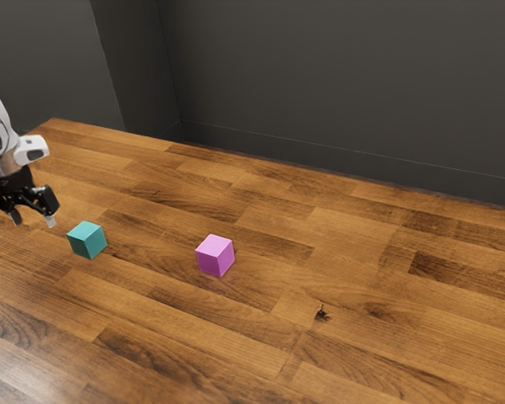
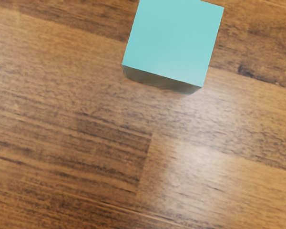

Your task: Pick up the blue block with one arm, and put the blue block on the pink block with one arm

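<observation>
A teal-blue block (image 1: 87, 239) rests on the wooden table (image 1: 337, 252) toward the exterior view's left. A pink block (image 1: 215, 255) sits to its right, a short gap away. My gripper (image 1: 32, 219) hovers just above the table, left of the blue block and a little behind it, fingers pointing down and spread apart with nothing between them. In the wrist view the blue block (image 2: 171, 40) lies flat on the boards, a short way off from under my hand.
A small dark mark (image 1: 321, 313) shows on the boards right of the pink block. Dark walls (image 1: 337, 76) rise behind the table's far edge. Open wood stretches across the exterior view's right and front.
</observation>
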